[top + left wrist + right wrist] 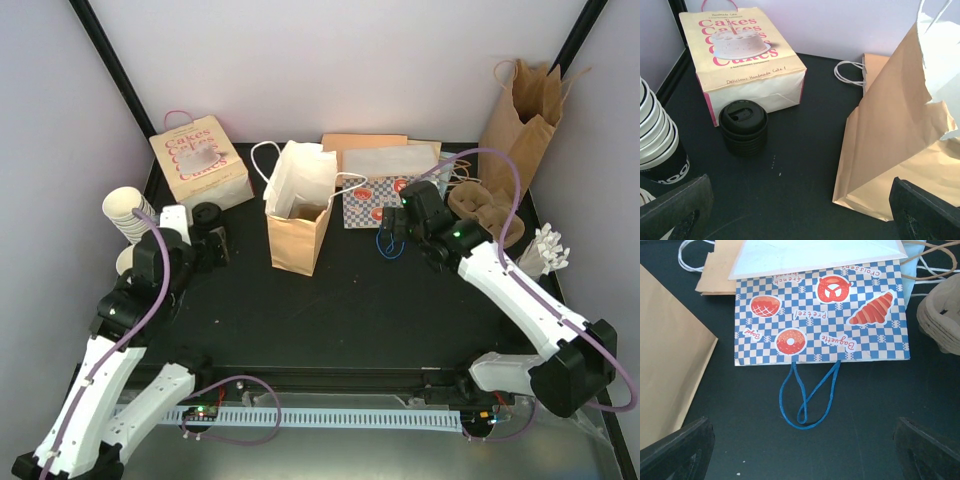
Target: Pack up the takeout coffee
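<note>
No cream cup with a black lid on it shows in any view. An open brown paper bag with white lining paper stands upright at mid-table; in the left wrist view it fills the right side. My left gripper is open and empty, low over the table, between the bag and a stack of loose black lids. My right gripper is open and empty above the blue string handles of a flat blue-checked bakery bag.
A "Cakes" bag stands behind the lids. Stacked lidless cups lie at the far left. Flat bags lie at the back. A pulp cup carrier and a tall brown bag are at the right.
</note>
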Controlling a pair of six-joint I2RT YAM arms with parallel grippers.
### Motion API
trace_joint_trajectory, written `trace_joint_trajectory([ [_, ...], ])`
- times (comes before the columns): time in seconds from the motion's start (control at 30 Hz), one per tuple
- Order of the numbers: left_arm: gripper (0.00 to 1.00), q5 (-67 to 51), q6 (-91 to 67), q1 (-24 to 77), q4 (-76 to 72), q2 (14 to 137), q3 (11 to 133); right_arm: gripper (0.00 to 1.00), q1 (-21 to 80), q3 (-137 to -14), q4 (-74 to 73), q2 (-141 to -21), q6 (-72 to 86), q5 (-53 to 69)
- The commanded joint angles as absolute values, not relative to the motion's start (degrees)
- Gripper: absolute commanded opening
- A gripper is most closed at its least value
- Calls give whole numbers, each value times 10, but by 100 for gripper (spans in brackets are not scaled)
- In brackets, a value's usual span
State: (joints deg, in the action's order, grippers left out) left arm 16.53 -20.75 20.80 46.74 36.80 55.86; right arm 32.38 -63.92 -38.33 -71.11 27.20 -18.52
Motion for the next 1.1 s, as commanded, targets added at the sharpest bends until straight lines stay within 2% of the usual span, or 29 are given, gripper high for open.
trace_joint_trajectory([
  [0.0, 99, 173, -226, 205, 456, 391, 560, 100, 320, -646, -379, -721, 269, -206],
  [0.4, 99, 154, -228, 205, 436, 398, 554, 100, 320, -627, -381, -719, 282, -208],
  [0.77, 99, 180, -257, 201, 506, 422, 588, 100, 320, -627, -379, -695, 287, -183],
  [0.87, 99, 200, -233, 171, 534, 453, 630, 100, 320, -630, -376, -697, 275, -171],
  [1.07, 99, 130, -191, 30, 536, 510, 700, 100, 320, -631, -386, -698, 263, -127],
])
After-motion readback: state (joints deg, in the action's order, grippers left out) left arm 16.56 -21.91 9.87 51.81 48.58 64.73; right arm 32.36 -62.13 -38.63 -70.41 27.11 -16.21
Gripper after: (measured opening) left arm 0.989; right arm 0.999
